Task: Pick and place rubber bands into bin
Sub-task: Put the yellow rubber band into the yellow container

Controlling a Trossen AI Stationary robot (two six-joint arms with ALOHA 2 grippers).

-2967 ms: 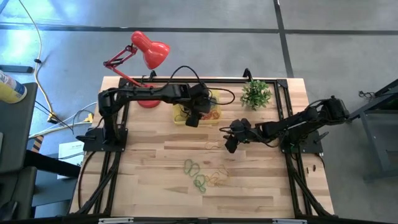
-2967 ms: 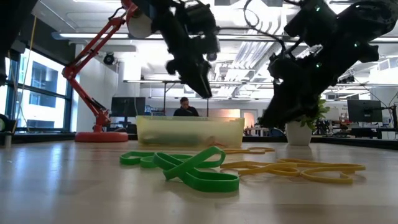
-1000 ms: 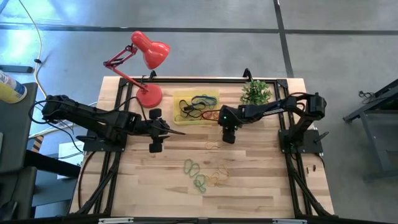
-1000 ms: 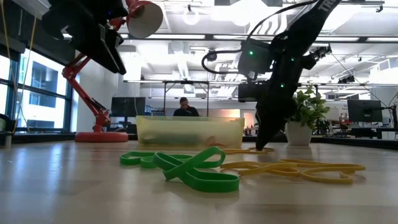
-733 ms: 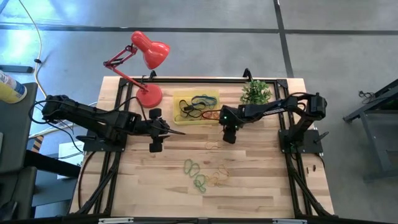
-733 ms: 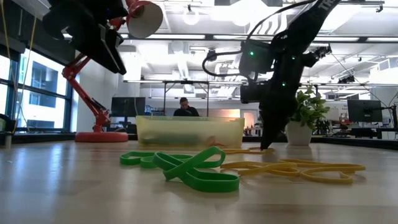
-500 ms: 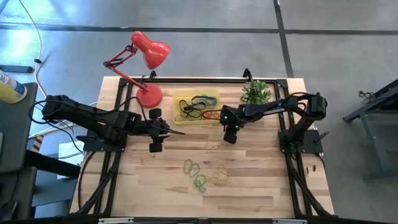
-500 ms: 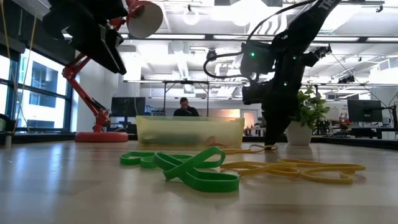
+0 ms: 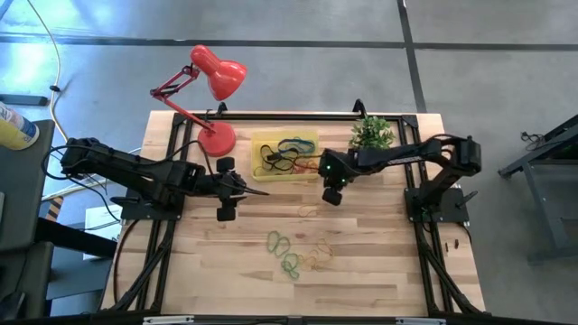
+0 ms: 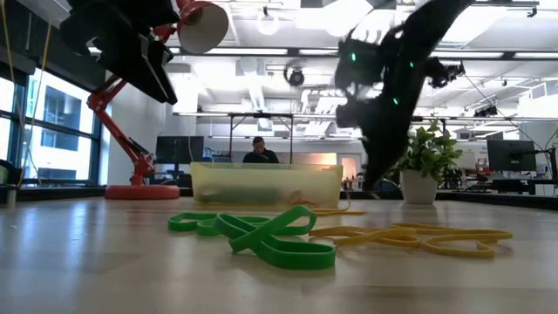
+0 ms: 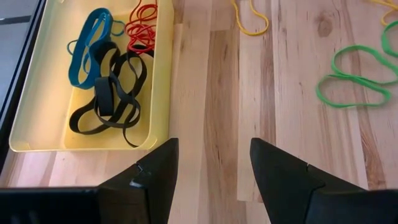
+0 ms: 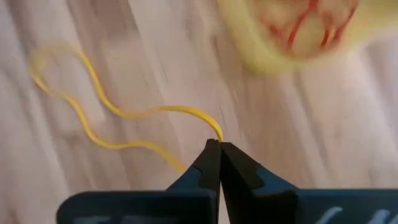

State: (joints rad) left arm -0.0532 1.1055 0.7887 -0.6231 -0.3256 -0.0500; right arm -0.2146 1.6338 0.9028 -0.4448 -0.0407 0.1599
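The bin point(image 9: 256, 141) is a shallow yellow tray at the far middle of the table, holding blue, black and red rubber bands point(image 11: 106, 81). My right gripper point(image 9: 329, 193) is just off the bin's near right corner, raised above the table in the low view point(image 10: 373, 185), and is shut on a thin yellow rubber band point(image 9: 310, 212). My left gripper point(image 11: 213, 168) hovers open to the bin's near left, holding nothing. Green bands point(image 9: 282, 246) and yellow bands point(image 9: 316, 257) lie flat in the middle of the table. My right gripper pinches one strand of the yellow band point(image 12: 215, 132) between its two fingertips, at one end of the loop. The fingers come down at it from above, slanting. The band trails away below them, and its far loop point(image 12: 59, 74) still lies on the wood.
A red desk lamp point(image 9: 217, 77) stands at the far left, beside the bin. A small potted plant point(image 9: 372, 135) stands at the far right. Black frame bars run along the table's left, right and far edges. A person shows in the room beyond the table point(image 10: 259, 150).
My right gripper has risen from the table top and shifted slightly toward the bin, drawing the held end of the yellow band up with it. The band's other end has stayed on the wood.
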